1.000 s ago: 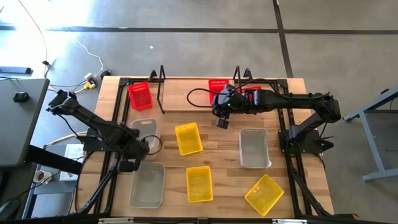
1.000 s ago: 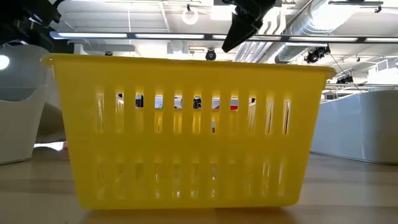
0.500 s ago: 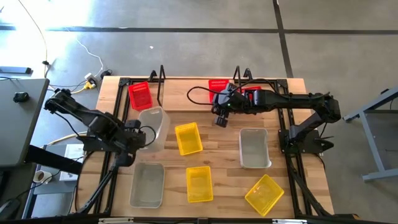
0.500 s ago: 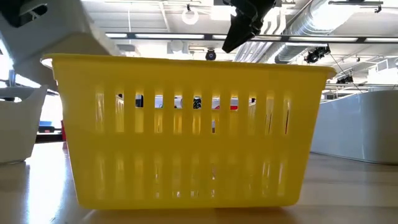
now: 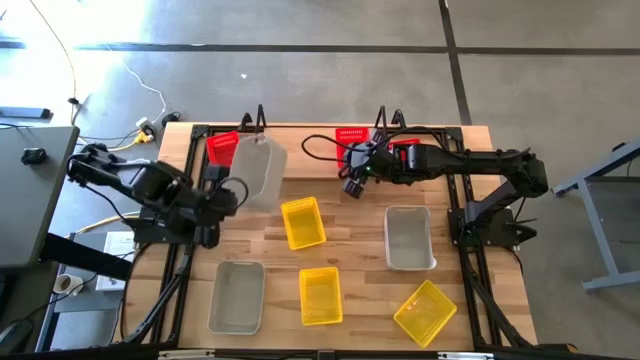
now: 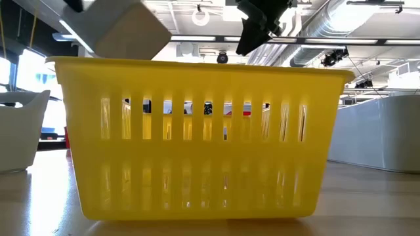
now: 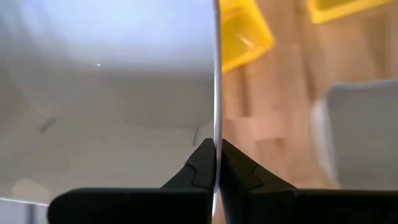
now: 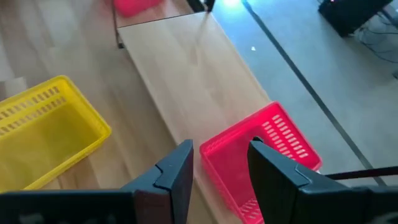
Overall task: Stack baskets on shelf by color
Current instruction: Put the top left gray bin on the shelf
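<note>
The left gripper (image 7: 214, 163) is clenched on the thin rim wall of a translucent grey-white plastic bin (image 5: 256, 170), carrying it in the air, tipped, just beside a small red plastic mesh basket (image 5: 220, 148) at the left end of the low black-rod shelf with its light wood board (image 5: 300, 150). Hanging from one pinched edge without visible sagging, the bin looks light and fairly stiff, though the smooth wall is probably slippery, so a deep bite on the rim seems the safest hold.

The right gripper (image 8: 219, 163) hovers released above a second red plastic mesh basket (image 8: 261, 152) on the shelf board. Three yellow mesh baskets (image 5: 303, 221) and two more grey-white bins (image 5: 409, 237) sit on the wooden desk (image 5: 360, 240).
</note>
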Robot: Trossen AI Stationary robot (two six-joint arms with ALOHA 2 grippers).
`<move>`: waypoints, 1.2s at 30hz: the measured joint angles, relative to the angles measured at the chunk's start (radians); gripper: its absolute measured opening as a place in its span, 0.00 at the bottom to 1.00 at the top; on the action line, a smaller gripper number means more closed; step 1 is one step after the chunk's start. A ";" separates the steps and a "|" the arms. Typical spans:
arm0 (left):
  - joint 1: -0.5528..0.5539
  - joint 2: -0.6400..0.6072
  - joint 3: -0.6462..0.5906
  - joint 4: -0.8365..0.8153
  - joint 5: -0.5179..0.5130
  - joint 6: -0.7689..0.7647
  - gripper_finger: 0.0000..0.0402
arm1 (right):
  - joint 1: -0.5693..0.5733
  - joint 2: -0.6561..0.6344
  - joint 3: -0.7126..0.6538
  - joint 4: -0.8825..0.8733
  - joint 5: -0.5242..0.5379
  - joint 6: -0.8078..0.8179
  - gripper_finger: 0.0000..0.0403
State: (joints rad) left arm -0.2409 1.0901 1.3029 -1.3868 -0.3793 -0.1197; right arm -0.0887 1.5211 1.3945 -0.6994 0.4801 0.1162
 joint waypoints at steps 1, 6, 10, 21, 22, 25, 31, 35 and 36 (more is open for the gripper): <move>0.027 0.005 0.010 0.004 -0.014 0.034 0.00 | 0.000 0.000 0.000 0.000 0.009 0.000 0.34; 0.169 0.033 0.044 0.065 -0.049 0.211 0.00 | -0.002 0.000 0.000 0.000 0.062 0.041 0.34; 0.284 0.078 0.068 0.123 -0.044 0.328 0.00 | -0.003 0.000 0.000 0.000 0.100 0.043 0.34; 0.515 0.256 0.111 0.154 0.034 0.466 0.00 | -0.046 0.000 0.000 0.000 0.281 0.067 0.34; 0.529 0.270 0.111 0.155 0.041 0.471 0.00 | -0.056 0.000 0.000 0.000 0.293 0.068 0.34; 0.564 0.320 0.112 0.156 0.064 0.488 0.00 | -0.089 0.000 0.000 0.001 0.305 0.067 0.34; 0.630 0.413 0.112 0.161 0.107 0.506 0.00 | -0.159 0.000 0.000 0.000 0.294 0.062 0.34; 0.658 0.466 0.112 0.168 0.111 0.519 0.00 | -0.192 -0.002 0.000 0.000 0.283 0.060 0.34; 0.665 0.477 0.112 0.168 0.114 0.524 0.00 | -0.200 -0.004 0.000 0.001 0.275 0.060 0.34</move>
State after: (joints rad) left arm 0.4240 1.5671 1.4147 -1.2192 -0.2654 0.4039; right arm -0.2885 1.5174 1.3945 -0.6984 0.7548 0.1757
